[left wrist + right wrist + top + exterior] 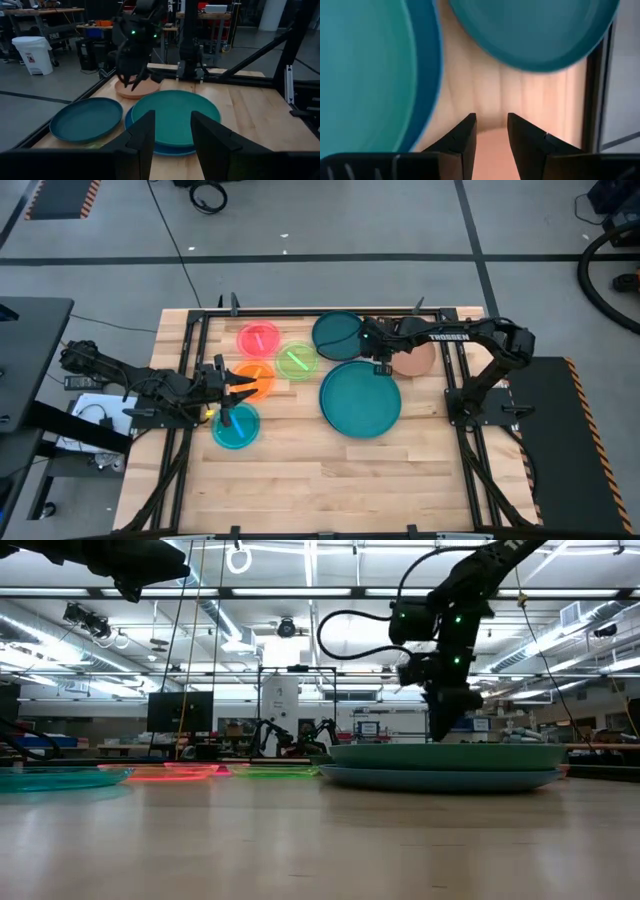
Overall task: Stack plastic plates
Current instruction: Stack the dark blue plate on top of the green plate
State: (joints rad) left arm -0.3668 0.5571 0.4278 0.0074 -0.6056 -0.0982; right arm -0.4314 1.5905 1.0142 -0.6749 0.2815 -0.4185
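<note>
The large teal plate (361, 400) lies on the blue plate (165, 149), whose rim shows beneath it. The dark teal plate (337, 335) and the brownish-orange plate (416, 360) lie flat on the table's far side. The pink-red (258, 338), green (297, 360), orange (258, 381) and cyan (237, 426) small plates lie to the left. My right gripper (381, 364) is open and points down over the brownish-orange plate's left rim (492, 150). My left gripper (232, 393) is open and level, between the orange and cyan plates. My right gripper comes from above, its fingertips (129, 81) close over the brownish-orange plate's rim (134, 91), which lies flat on the table. I cannot tell whether they touch it.
A black frame (455, 360) runs along the table's edges, close beside the brownish-orange plate. Bare wood (330, 480) spreads across the table's near half. Beyond the table in the left wrist view are workbenches and a white bin (31, 54).
</note>
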